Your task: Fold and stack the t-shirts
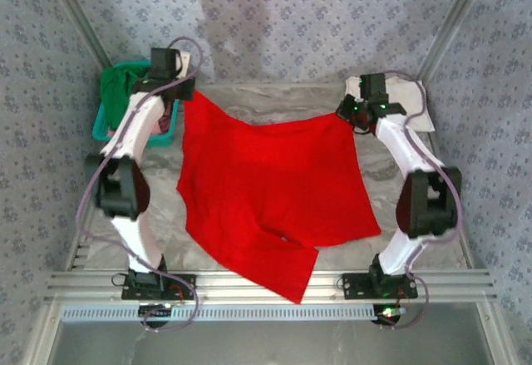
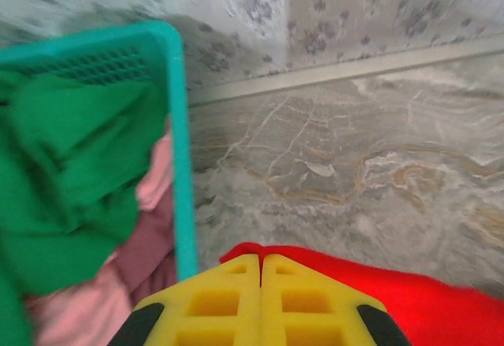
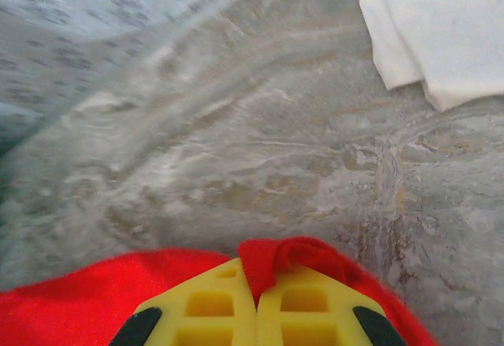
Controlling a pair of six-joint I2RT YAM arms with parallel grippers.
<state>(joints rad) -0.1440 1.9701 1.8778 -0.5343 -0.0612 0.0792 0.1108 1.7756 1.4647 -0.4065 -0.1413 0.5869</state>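
The red shirt (image 1: 266,190) is spread across the middle of the table (image 1: 274,99), and its 2 far corners are gripped by the 2 grippers. The left gripper (image 2: 261,261) is clenched on the far left corner, with red cloth pinched between the yellow fingers (image 2: 213,299). The right gripper (image 3: 256,271) is clamped on the far right corner, where a fold of red cloth is bunched over its tip. Between the grippers the far edge is seen to sag. The near corner is draped over the rail (image 1: 91,283) at the table's near edge. A teal basket (image 2: 179,125) is seen just left of the left gripper; a green shirt (image 2: 71,165) and a pink shirt (image 2: 153,180) are heaped in it. A white shirt (image 3: 441,23) is laid flat at the far right, just behind the right gripper.
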